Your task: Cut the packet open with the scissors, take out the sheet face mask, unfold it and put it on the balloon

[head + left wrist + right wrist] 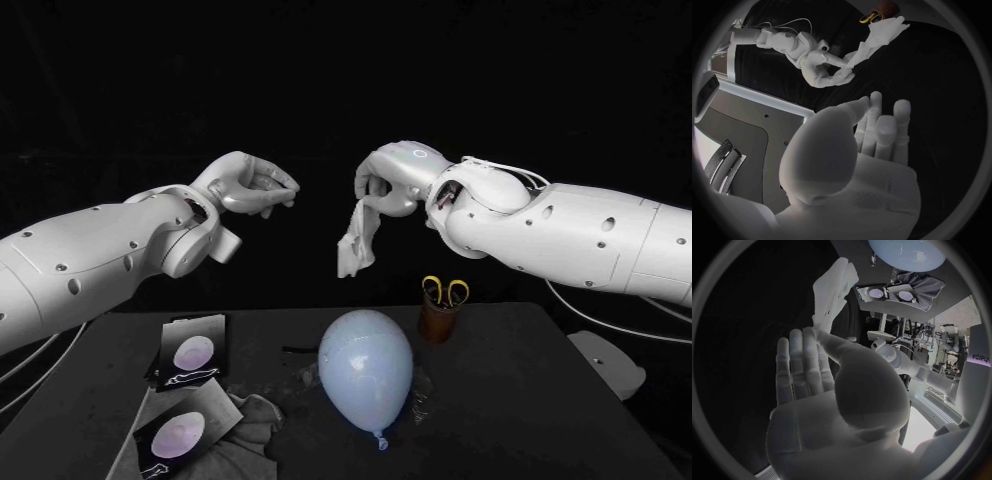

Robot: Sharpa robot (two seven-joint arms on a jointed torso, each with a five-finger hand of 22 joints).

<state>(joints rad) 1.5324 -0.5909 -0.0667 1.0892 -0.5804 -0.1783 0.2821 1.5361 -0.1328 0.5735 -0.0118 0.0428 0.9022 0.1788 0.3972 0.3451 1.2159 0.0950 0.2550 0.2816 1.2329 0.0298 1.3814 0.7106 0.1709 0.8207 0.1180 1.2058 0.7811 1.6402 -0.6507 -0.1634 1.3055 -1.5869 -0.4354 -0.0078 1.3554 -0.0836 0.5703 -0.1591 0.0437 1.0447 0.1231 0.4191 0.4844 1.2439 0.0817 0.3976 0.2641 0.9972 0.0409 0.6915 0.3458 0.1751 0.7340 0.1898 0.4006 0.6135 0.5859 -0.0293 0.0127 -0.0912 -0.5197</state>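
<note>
mask: sheet mask [355,240] hangs folded below the right hand [389,182], long axis straight down, lower end free, well above the table [577,440].
right hand: thumb and a finger pinch the mask's top edge; the other fingers [801,365] stand straight, side by side.
left hand: left hand [253,188] holds nothing. Its fingers [886,130] are bent unevenly at the wrist camera; from the head camera they look more bent, so we can't tell exactly.
key relation: mask lies to the robot's right of the left hand, about level with it or a bit lower, with a clear gap between. The left hand is the free one and the nearer, so we judge it should take the loose edge for unfolding.
balloon: balloon [365,375] lies on the table under and in front of the mask, long axis near-to-far, knot towards the robot.
room: open air between the hands. Scissors [446,291] in a cup [437,322] just beside the balloon's far right; two packets [192,352] and a cloth [257,415] to its left.
risk: we reckon the wet folds may cling.
</note>
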